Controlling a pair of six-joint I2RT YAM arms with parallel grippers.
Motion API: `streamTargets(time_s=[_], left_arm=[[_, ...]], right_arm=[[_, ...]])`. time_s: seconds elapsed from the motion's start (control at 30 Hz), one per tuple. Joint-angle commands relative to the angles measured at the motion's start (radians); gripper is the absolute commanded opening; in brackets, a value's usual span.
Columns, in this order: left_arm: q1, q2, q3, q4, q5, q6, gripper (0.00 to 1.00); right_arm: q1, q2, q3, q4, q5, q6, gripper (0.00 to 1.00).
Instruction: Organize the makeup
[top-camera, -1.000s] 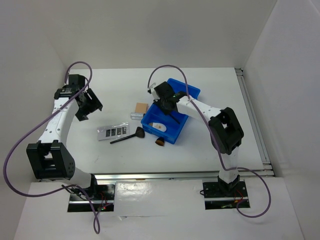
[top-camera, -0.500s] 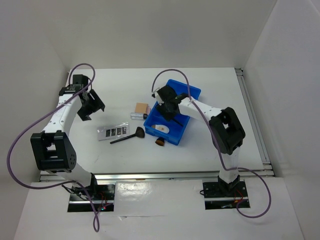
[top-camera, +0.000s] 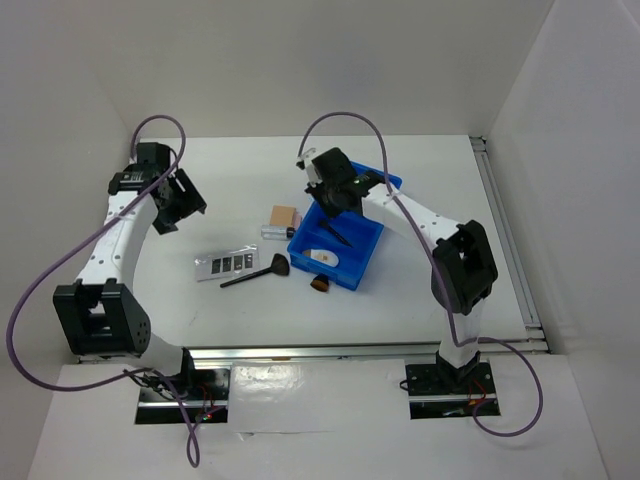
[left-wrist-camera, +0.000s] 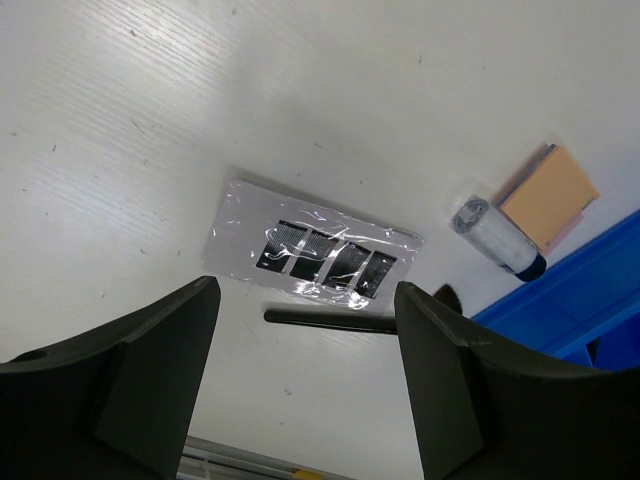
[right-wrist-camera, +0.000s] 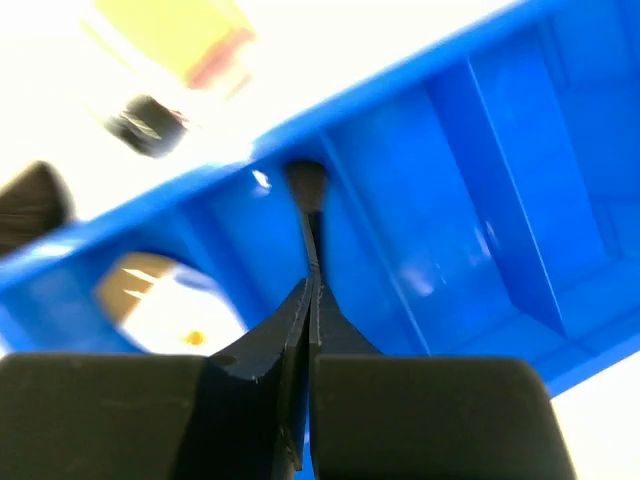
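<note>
— Over the blue bin (top-camera: 378, 235), right gripper (right-wrist-camera: 310, 290): both fingers pressed together above a thin black brush (right-wrist-camera: 308, 215). The handle lies below my tips and the head points away, toward the bin's left outer wall.

— Does the brush rest on anything?

— Yes, on the bin floor. From above, the brush shows as a dark slanted line in the middle of the bin.

— What else is in the bin?

— White oval compact (top-camera: 320, 255), lying flat in the near-left compartment.

— And your left side?

— Left gripper (left-wrist-camera: 305, 300) hangs above the table (top-camera: 250, 170), well apart from the bin. Its fingers are spread wide and hold nothing. Under it lies the palette strip (left-wrist-camera: 315, 255), flat on the table, with four dark pans in a row. A fan-headed black brush (top-camera: 255, 273) lies just beside the strip's near edge, its head toward the bin.

— Anything between the strip and the bin?

— Silver tube (left-wrist-camera: 495, 235), on its side, close against the tan pad (left-wrist-camera: 550, 195). Whether they touch, I cannot tell. A short brown-tipped brush (top-camera: 319, 284) lies on the table by the bin's near wall.
</note>
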Motion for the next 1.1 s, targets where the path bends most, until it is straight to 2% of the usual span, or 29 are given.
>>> streamTargets(time_s=[0.0, 0.07, 0.2, 0.23, 0.27, 0.33, 0.37, 0.4, 0.47, 0.5, 0.57, 0.6, 0.7, 0.83, 0.93, 1.07], left_arm=[[-0.002, -0.080, 0.036, -0.030, -0.018, 0.037, 0.84], [-0.002, -0.120, 0.024, -0.043, -0.030, 0.037, 0.84], [-0.002, -0.183, 0.006, -0.084, -0.076, -0.003, 0.84], [-0.002, -0.197, -0.005, -0.095, -0.085, -0.003, 0.84], [-0.002, -0.208, -0.005, -0.095, -0.086, -0.012, 0.84], [-0.002, -0.228, -0.028, -0.095, -0.086, -0.012, 0.84], [-0.002, -0.241, -0.028, -0.095, -0.086, -0.003, 0.84], [-0.002, -0.241, -0.040, -0.095, -0.086, 0.007, 0.84], [-0.002, -0.267, -0.065, -0.086, -0.086, 0.018, 0.84], [-0.002, -0.268, -0.085, -0.077, -0.072, 0.027, 0.84], [-0.002, -0.292, -0.103, -0.061, -0.046, 0.041, 0.84], [-0.002, -0.310, -0.121, -0.044, -0.026, 0.053, 0.84], [-0.002, -0.350, -0.160, -0.020, 0.003, 0.064, 0.84], [-0.036, -0.404, -0.233, -0.009, 0.037, 0.064, 0.84], [-0.048, -0.432, -0.244, -0.009, 0.037, 0.064, 0.84], [-0.048, -0.432, -0.244, -0.018, 0.028, 0.064, 0.84]], right_arm=[[0.078, -0.071, 0.093, -0.028, -0.045, 0.032, 0.03], [0.153, -0.071, 0.104, -0.048, -0.057, 0.044, 0.04], [0.268, -0.039, 0.118, -0.118, -0.047, 0.125, 0.20], [0.285, -0.038, 0.118, -0.135, -0.007, 0.157, 0.36], [0.306, -0.029, 0.118, -0.155, 0.022, 0.247, 0.48], [0.323, -0.029, 0.129, -0.238, 0.103, 0.364, 0.63], [0.340, -0.038, 0.129, -0.269, 0.133, 0.498, 0.79], [0.351, -0.064, 0.112, -0.310, 0.163, 0.575, 0.85], [0.363, -0.100, 0.072, -0.329, 0.207, 0.721, 0.87], [0.363, -0.133, 0.023, -0.368, 0.207, 0.878, 0.87], [0.363, -0.166, -0.038, -0.378, 0.207, 1.008, 0.86], [0.363, -0.183, -0.070, -0.367, 0.207, 1.118, 0.82], [0.363, -0.261, -0.218, -0.317, 0.207, 1.263, 0.80], [0.363, -0.331, -0.363, -0.215, 0.246, 1.352, 0.83], [0.363, -0.331, -0.397, -0.205, 0.256, 1.403, 0.86], [0.363, -0.321, -0.422, -0.146, 0.276, 1.392, 0.88]])
